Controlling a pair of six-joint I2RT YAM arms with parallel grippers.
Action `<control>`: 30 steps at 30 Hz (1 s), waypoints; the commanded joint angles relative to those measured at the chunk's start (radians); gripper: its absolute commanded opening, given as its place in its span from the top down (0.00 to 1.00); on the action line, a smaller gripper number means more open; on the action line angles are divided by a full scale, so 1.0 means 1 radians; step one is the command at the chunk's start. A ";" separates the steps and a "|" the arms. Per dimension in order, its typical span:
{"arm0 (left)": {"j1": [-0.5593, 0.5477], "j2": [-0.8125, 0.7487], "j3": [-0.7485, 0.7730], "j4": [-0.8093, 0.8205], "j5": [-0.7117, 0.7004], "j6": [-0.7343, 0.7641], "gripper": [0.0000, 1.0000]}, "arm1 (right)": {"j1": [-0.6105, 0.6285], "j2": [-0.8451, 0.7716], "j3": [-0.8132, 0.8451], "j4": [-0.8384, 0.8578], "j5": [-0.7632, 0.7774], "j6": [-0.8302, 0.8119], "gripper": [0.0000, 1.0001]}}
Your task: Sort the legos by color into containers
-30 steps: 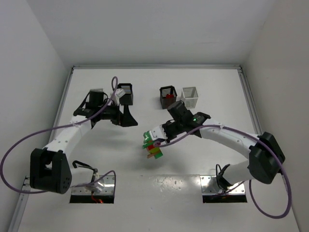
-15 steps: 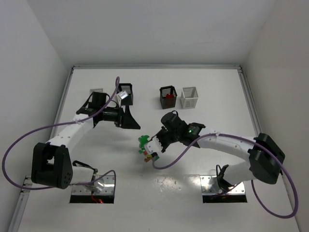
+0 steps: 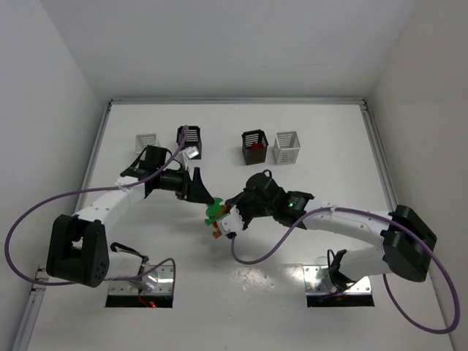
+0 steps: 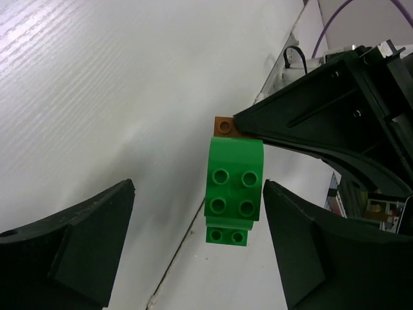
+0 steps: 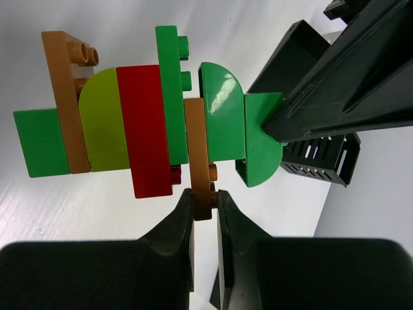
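My right gripper [image 5: 205, 197] is shut on an orange-brown plate [image 5: 199, 161] in a joined stack of legos [image 3: 216, 215]. The stack holds green, red [image 5: 150, 129], yellow-green [image 5: 103, 123] and orange-brown bricks, and I hold it above the table's middle. My left gripper [image 4: 200, 245] is open, with its fingers on either side of the stack's green end brick [image 4: 235, 187]. One left finger [image 5: 335, 84] meets that green brick [image 5: 261, 152]. Four bins stand at the back: white [image 3: 146, 141], black [image 3: 189, 139], black [image 3: 254, 147] with red inside, and white [image 3: 287, 147].
The two arms meet over the middle of the white table [image 3: 307, 234]. A black bin [image 5: 319, 158] shows behind the stack in the right wrist view. Purple cables loop beside both arms. White walls close in the table on three sides.
My right gripper carried the stack left, toward my left arm. My left gripper moved away from the black bin, down and right, until its open fingers straddled the stack's green end.
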 commanded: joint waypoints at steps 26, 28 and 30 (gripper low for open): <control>0.121 -0.146 -0.033 0.128 0.046 -0.031 1.00 | 0.075 -0.074 -0.081 0.057 -0.001 -0.016 1.00; 0.153 -0.146 -0.003 0.128 0.019 -0.031 1.00 | 0.076 -0.083 -0.093 0.045 -0.001 -0.016 1.00; 0.195 -0.146 0.040 0.128 -0.011 -0.031 1.00 | 0.076 -0.083 -0.102 0.035 -0.001 -0.016 1.00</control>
